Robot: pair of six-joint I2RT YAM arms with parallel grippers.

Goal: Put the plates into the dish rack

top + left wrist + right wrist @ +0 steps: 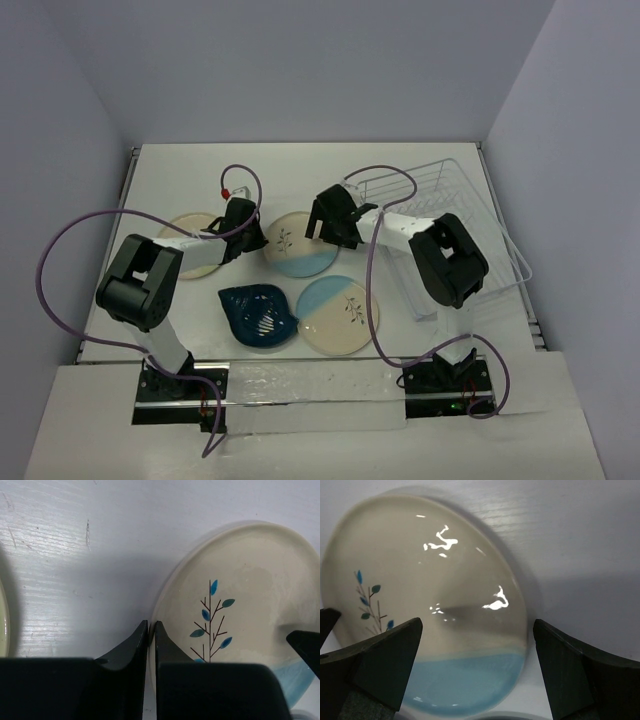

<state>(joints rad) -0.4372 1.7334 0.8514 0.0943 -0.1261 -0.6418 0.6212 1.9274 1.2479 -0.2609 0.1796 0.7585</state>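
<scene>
Left gripper (151,626) jaws nearly closed, holding the rim of the sprig plate (240,610). Right gripper (477,630) jaws wide, straddling that plate. It lies on the worktop (180,180), left of the dish rack (470,195).

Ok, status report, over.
Left gripper shut at rim of far sprig plate. Right gripper open, straddling same plate. Dish rack holds no plates yet. Nothing seen in the way.

Left gripper (151,626) at bottom, black tips nearly touching, right at the rim of a sprig plate (250,595). A yellow plate (2,625) peeks in, far left.
</scene>
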